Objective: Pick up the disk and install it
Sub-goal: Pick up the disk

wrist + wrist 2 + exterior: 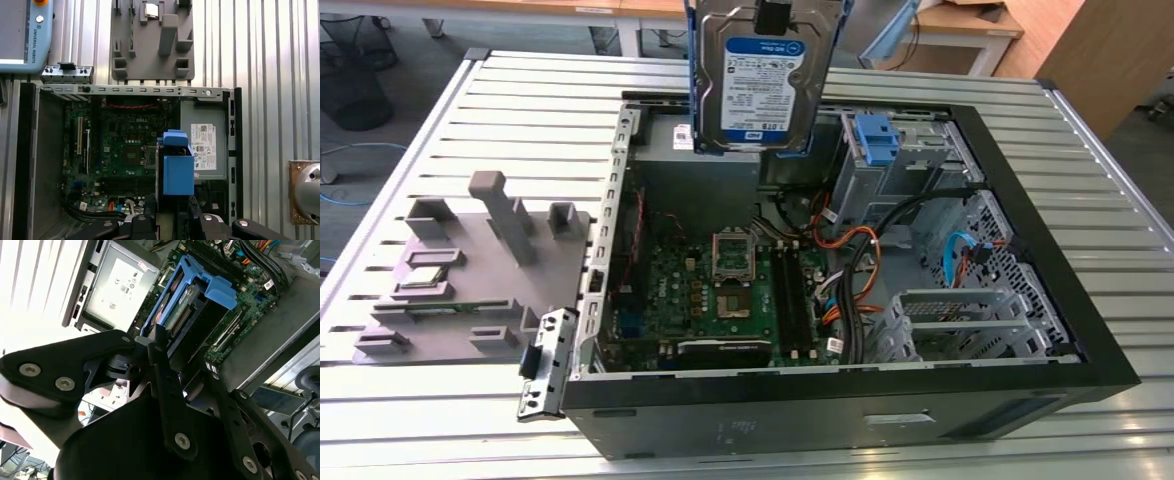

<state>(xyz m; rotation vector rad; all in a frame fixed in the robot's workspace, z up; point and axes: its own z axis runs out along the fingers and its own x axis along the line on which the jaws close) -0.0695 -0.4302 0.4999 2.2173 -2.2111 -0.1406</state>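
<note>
Disk (761,90) is in the air, clamped in the gripper (774,18) by its top end. The fingers (160,365) are closed on it, one on each flat face.

- Long axis is vertical and the free end points straight down into the open case (1067,300).
- In the exterior view the label face is turned to the camera, with the blue frame (178,172) running down both long edges.
- The first wrist view looks down the long axis, so the disk shows end-on with the frame's blue tab on top.
- It hangs above the case near the far wall, over the seam between the PSU (202,145) and the board (720,290). It is clear of both and touches nothing but the fingers.
- A bare blue bracket (874,140) sits in the drive cage at the case's far corner, on the exterior view's right, just beside the disk and lower.
- The case lies on its side, open face up, in the middle of the slatted table (520,100).
- A grey fixture plate (467,290) lies on the table along the case's side on the exterior view's left.
</note>
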